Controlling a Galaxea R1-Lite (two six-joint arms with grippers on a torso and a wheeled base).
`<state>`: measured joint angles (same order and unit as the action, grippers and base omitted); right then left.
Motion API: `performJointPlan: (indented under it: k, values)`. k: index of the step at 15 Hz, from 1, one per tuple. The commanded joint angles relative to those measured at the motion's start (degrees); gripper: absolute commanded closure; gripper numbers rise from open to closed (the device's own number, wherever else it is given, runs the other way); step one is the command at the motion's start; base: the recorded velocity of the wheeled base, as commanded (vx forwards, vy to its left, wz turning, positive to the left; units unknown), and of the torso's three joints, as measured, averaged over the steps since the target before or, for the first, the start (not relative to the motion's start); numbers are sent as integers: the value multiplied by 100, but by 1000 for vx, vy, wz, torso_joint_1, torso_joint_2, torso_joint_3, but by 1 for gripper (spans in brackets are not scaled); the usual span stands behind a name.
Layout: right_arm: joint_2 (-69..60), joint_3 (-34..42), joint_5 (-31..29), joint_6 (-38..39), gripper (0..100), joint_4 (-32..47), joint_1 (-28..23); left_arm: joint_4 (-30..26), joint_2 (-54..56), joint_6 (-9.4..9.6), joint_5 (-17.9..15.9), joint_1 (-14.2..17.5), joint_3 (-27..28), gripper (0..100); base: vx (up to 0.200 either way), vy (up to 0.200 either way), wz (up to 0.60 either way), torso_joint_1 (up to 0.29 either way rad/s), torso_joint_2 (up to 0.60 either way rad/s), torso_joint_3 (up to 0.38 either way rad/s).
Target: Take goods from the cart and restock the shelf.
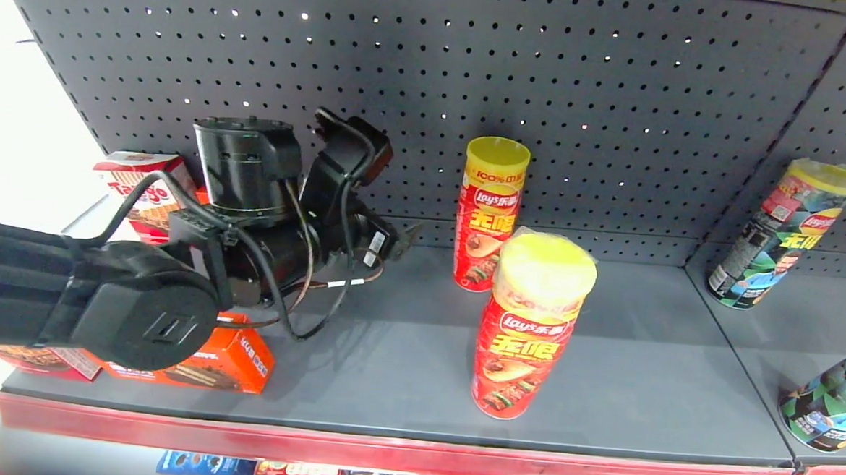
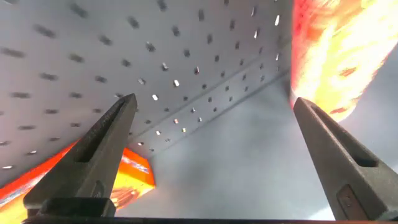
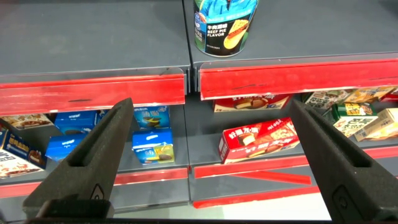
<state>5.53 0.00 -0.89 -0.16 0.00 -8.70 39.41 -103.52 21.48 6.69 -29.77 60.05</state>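
Two red chip cans with yellow lids stand upright on the grey shelf (image 1: pixel 647 379): one at the back (image 1: pixel 491 213) and one nearer the front edge (image 1: pixel 529 326). My left gripper (image 1: pixel 409 234) hovers low over the shelf to the left of the back can, pointing toward the pegboard. In the left wrist view that gripper (image 2: pixel 214 102) is open and holds nothing, with the red can (image 2: pixel 339 56) just outside one finger. My right gripper (image 3: pixel 211 104) is open and holds nothing, facing the red shelf fronts (image 3: pixel 93 93) below a blue-green can (image 3: pixel 224 25).
An orange box (image 1: pixel 224 361) and a red-and-white box (image 1: pixel 143 187) lie at the shelf's left under my arm. Dark green cans (image 1: pixel 785 235) (image 1: pixel 830 407) stand on the neighbouring shelf to the right. The pegboard wall (image 1: pixel 547 77) closes the back. Lower shelves hold snack boxes (image 3: pixel 258 140).
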Motion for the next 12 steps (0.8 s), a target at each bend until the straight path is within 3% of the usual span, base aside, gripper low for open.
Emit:
performJointPlan:
  k: [1,6,9,12]
  values:
    - [9,0,1,-2,0,0,0,488,825,14,34,-64,-837,0,0,0,0,0,0,0]
    - [9,0,19,-2,0,0,0,919,1133,23,25,-126,-1110,0,0,0,0,0,0,0]
    - [18,0,19,-2,0,0,0,989,1124,23,43,-275,-1259,0,0,0,0,0,0,0]
    - [-9,0,1,-37,0,-9,-8,1016,1141,23,43,-222,-1452,0,0,0,0,0,0,0]
